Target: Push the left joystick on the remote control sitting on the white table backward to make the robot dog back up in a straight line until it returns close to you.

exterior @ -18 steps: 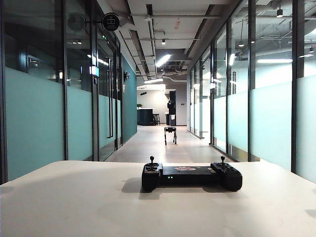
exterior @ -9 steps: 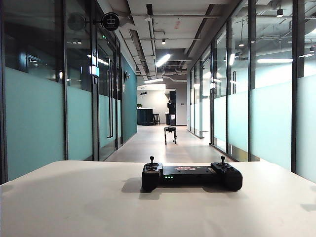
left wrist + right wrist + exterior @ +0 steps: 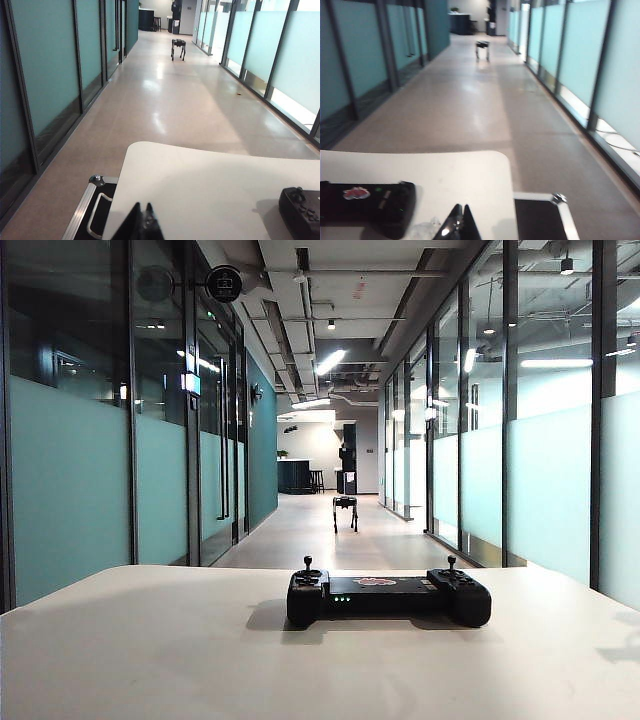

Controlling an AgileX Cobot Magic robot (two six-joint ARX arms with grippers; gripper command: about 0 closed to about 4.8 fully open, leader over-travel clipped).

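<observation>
While I watch from the exterior camera, the remote control (image 3: 388, 598) lies flat on the white tabletop (image 3: 150, 650), a little right of centre and near the far edge, with small green lights on its front face and a pinkish logo on top. Its left joystick (image 3: 308, 566) stands upright on the left handle; the twin right stick (image 3: 451, 564) stands on the other end. Neither arm shows in that view, nothing touches the sticks.

Far down the corridor the robot dog (image 3: 345, 511) stands on the polished floor (image 3: 185, 100), well apart from the tabletop. Frosted glass partitions (image 3: 70, 480) line both sides; the lane between looks open.

Left end effector (image 3: 143, 220): fingers pressed together, clenched on nothing, over the tabletop's left part, well apart from the controller end (image 3: 302, 210). An open case with a metal rim (image 3: 87, 210) sits beside the tabletop's edge there.

Right end effector (image 3: 457, 224): also clenched, empty, high above the tabletop and back from the controller. Another metal-cornered case (image 3: 545, 217) lies past the tabletop's right edge
</observation>
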